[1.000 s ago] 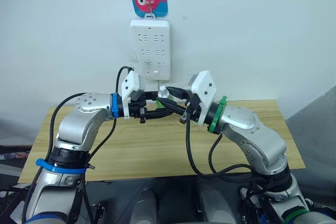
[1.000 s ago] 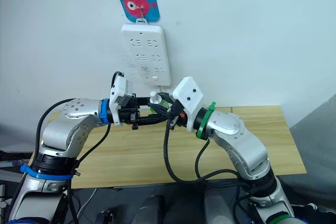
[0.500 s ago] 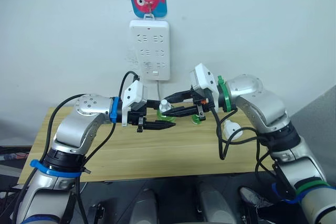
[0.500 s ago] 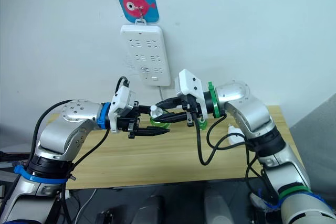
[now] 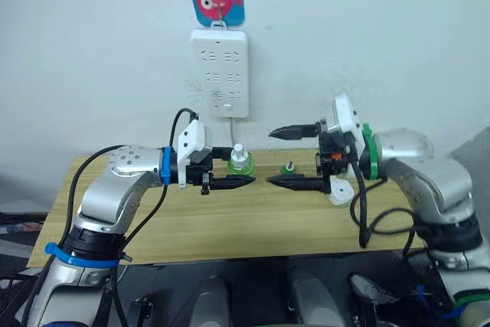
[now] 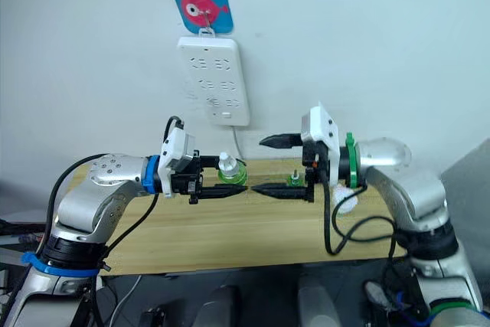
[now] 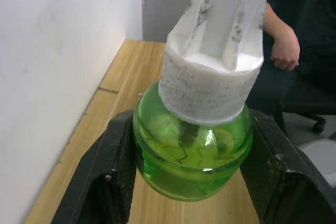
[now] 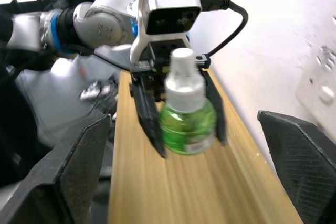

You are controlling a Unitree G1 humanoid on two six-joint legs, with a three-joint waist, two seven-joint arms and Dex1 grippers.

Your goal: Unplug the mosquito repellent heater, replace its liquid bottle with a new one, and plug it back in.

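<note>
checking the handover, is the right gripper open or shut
Open: the right gripper's two black fingers stand wide apart, holding nothing.

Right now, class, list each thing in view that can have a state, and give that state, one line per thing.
Left gripper: shut on the green liquid bottle.
Green liquid bottle: upright, white cap on, held above the table.
Right gripper: open, holding nothing.
Mosquito repellent heater: unplugged, lying on the wooden table.
Second green bottle: standing on the table.
Wall socket strip: hanging, nothing plugged in.

The right gripper (image 5: 285,157) partly hides the white mosquito repellent heater (image 5: 339,192)
</note>
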